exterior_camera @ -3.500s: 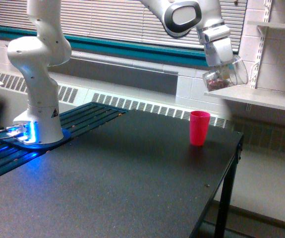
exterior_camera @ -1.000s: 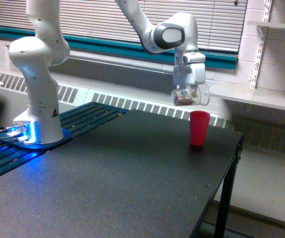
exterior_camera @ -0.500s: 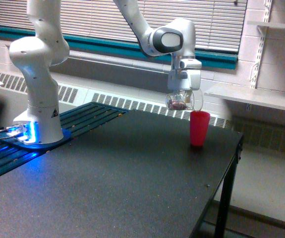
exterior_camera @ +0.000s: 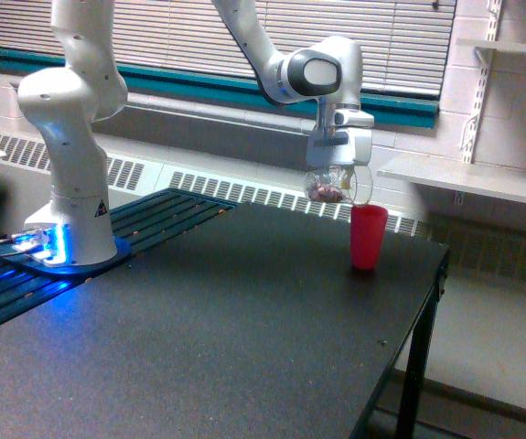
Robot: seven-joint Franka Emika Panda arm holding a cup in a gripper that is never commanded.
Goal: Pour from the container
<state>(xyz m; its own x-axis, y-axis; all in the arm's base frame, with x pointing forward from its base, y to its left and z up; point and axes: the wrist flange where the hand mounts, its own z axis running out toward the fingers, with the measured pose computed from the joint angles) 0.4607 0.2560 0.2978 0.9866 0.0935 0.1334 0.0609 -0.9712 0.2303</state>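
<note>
Gripper (exterior_camera: 336, 166) pinched small clear handled cup (exterior_camera: 334, 186), brownish contents inside, tipped on its side. Cup hung just above and toward exterior view's left of opaque red-pink cup (exterior_camera: 368, 236) standing on dark surface (exterior_camera: 226, 338). Pour likely needs further tilt rightward.

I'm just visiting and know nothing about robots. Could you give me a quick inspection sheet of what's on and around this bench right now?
Surface: dark speckled table, mostly bare.
Job's things: clear cup with dark bits inside, held tipped sideways in the air just to the exterior view's left of the red cup, which stands on the table.
Clutter: nothing seen.
Grippers: gripper shut on the clear cup; fingers not clearly visible.
Cables: some run to the arm's base at the left.
Surroundings: arm base glowing blue, window blinds, wall shelf.
</note>
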